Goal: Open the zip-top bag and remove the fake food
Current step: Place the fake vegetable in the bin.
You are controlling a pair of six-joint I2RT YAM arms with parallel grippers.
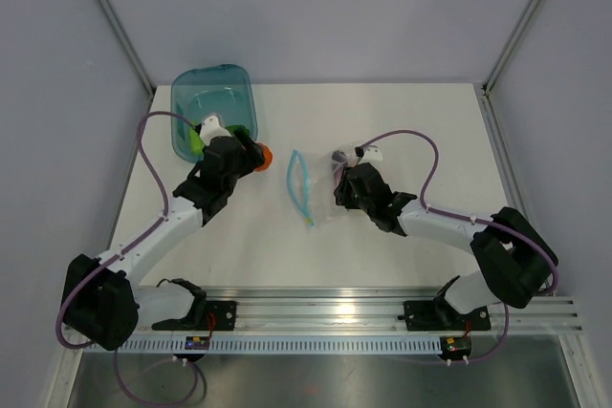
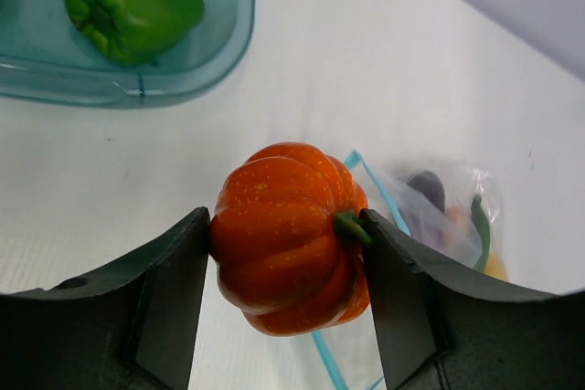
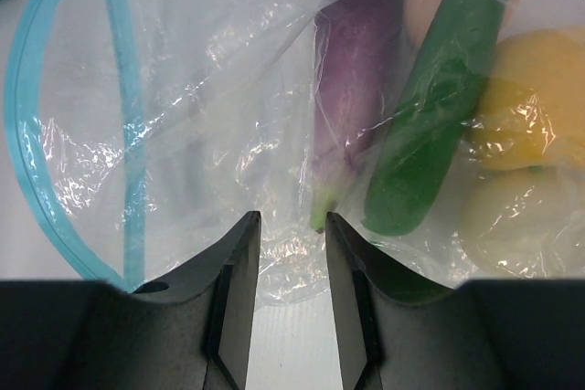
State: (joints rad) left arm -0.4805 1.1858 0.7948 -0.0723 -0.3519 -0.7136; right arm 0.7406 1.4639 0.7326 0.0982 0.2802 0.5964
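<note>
The left gripper (image 2: 288, 248) is closed on the orange-red pumpkin (image 2: 288, 235), one dark finger (image 2: 164, 299) against each flank of it. The green stem nub touches the inner face of the finger on the right of that view. The pumpkin fills the whole gap and bulges out past the fingertips, clear of the table (image 1: 382, 112). Ahead of these jaws and off to one side stands the teal tub (image 2: 228, 43), with the green pepper (image 2: 132, 2) lying inside it. Beyond the pumpkin on the other side lies the zip-top bag (image 2: 439, 212).

The right gripper (image 3: 288, 226) stands over the bag, its two fingers a narrow gap apart. Crinkled clear film of the bag fills that gap and spreads out to both sides of the tips. Whether the fingers grip the film cannot be told. The light blue zip strip (image 3: 128, 116) curves in a loop out beyond the finger on the left of this view, so the mouth gapes. The purple eggplant (image 3: 352, 89) lies inside the bag straight ahead of the gap, its pale green end just off the other fingertip. Beside it, further out on that side, the green pod (image 3: 430, 116) lies slanted, then the yellow lemon (image 3: 530, 98) and the whitish egg (image 3: 512, 216), all under the film
</note>
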